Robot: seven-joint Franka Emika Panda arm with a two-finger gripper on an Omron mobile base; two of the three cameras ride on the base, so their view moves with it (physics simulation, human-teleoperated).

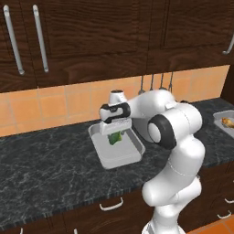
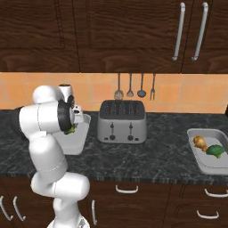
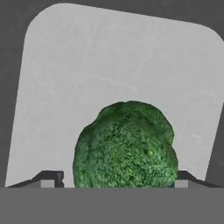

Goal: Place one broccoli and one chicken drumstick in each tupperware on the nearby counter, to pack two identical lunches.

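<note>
My gripper (image 1: pixel 116 132) hangs over the left tupperware (image 1: pixel 106 161), a shallow grey tray on the counter (image 1: pixel 45 160). A green broccoli (image 3: pixel 127 144) sits between the fingertips (image 3: pixel 52 177), with a thin gap showing beside the left one, so the jaws stand open. From the sides the broccoli (image 1: pixel 114 137) (image 2: pixel 70 130) shows just under the gripper (image 2: pixel 71 126), low over the tray (image 2: pixel 80 143). The second tupperware (image 2: pixel 200 165) at the far right holds a chicken drumstick (image 2: pixel 200 142) and another broccoli (image 2: pixel 215 151). In the left base view, that tray (image 1: pixel 218 117) shows the drumstick (image 1: pixel 227 121).
A silver toaster (image 2: pixel 122 121) stands on the counter (image 2: pixel 156 156) between the two trays. Kitchen utensils (image 2: pixel 133 87) hang on the orange tiled wall behind it. Dark wood cabinets run above, drawers with white handles (image 2: pixel 127 190) below.
</note>
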